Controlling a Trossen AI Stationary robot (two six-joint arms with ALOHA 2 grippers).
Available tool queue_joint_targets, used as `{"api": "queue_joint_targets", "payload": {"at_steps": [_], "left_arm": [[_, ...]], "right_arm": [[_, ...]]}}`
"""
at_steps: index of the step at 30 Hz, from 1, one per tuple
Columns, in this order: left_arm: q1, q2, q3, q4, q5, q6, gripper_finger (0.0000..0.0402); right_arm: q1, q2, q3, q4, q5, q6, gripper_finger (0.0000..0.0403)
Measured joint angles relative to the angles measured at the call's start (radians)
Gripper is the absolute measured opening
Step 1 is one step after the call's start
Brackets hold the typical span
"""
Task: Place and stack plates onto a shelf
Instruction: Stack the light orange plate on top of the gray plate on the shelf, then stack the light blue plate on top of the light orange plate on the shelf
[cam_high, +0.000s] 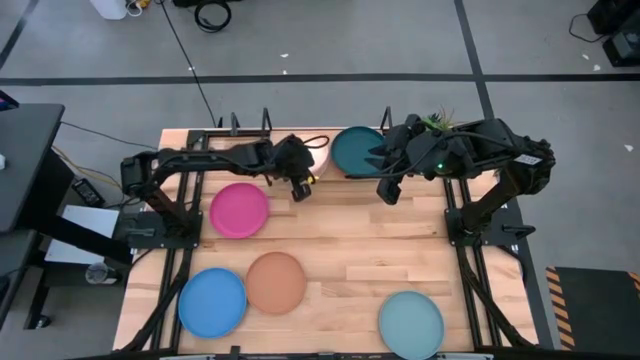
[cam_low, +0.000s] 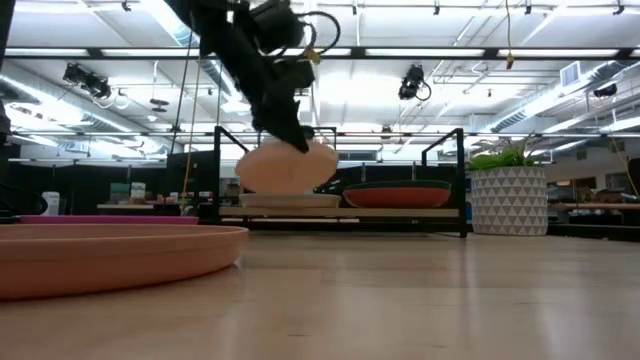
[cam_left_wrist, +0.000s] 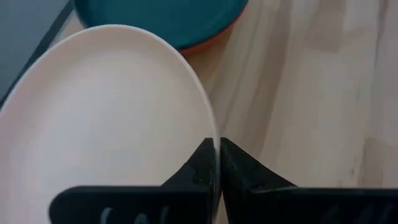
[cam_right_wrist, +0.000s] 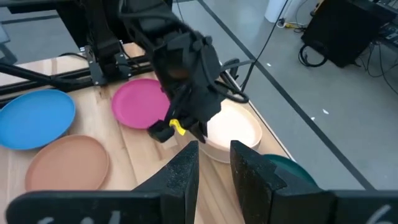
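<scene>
My left gripper (cam_high: 303, 172) is over the shelf's (cam_low: 440, 212) left half, shut on the cream plate (cam_low: 285, 165). The plate is tilted above a pale plate (cam_low: 290, 201) that lies on the shelf. On the shelf's right half the dark teal plate (cam_high: 356, 150) rests on the orange-red plate (cam_low: 397, 197). The magenta plate (cam_high: 240, 210), bright blue plate (cam_high: 213, 302), peach-tan plate (cam_high: 275, 282) and pale aqua plate (cam_high: 411, 322) lie flat on the table. My right gripper (cam_high: 390, 187) hangs open beside the teal plate, touching nothing. My left gripper pinches the cream plate's rim (cam_left_wrist: 214, 140) between its two fingers (cam_left_wrist: 198, 167), one on the upper face and one underneath. The fingers slant down from the table's near-left side. The plate is tilted; whether its lower edge (cam_low: 290, 190) touches the pale plate below, I cannot tell.
A small green plant in a white patterned pot (cam_low: 508, 200) stands at the shelf's right end, close to my right arm. The shelf's black posts (cam_low: 463, 170) rise at its ends. Bare wood (cam_high: 350, 240) lies between the shelf and the near plates.
</scene>
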Motion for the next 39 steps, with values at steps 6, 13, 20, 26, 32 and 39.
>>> {"api": "queue_joint_targets", "payload": {"at_steps": [6, 13, 20, 26, 32, 39], "left_arm": [[-0.006, 0.005, -0.093, 0.124, -0.034, -0.019, 0.0017], [-0.008, 0.011, -0.146, 0.242, -0.059, 0.024, 0.0018], [-0.008, 0.015, -0.146, 0.220, -0.096, 0.034, 0.0063], [-0.011, 0.014, -0.097, 0.170, -0.093, -0.003, 0.0137], [-0.011, 0.004, 0.062, -0.020, 0.091, -0.126, 0.0160], [-0.078, -0.141, 0.196, -0.115, 0.055, -0.117, 0.0144]], "right_arm": [[0.000, 0.000, 0.000, 0.004, -0.001, 0.004, 0.0098], [0.000, 0.000, 0.000, 0.013, -0.004, 0.004, 0.0098], [0.000, 0.000, 0.000, 0.015, -0.005, 0.023, 0.0098], [0.000, 0.000, 0.000, 0.013, -0.029, 0.022, 0.0098], [0.002, 0.022, -0.001, -0.118, -0.303, -0.011, 0.0098], [0.051, 0.026, -0.165, -0.152, -0.447, -0.093, 0.0098]]}}
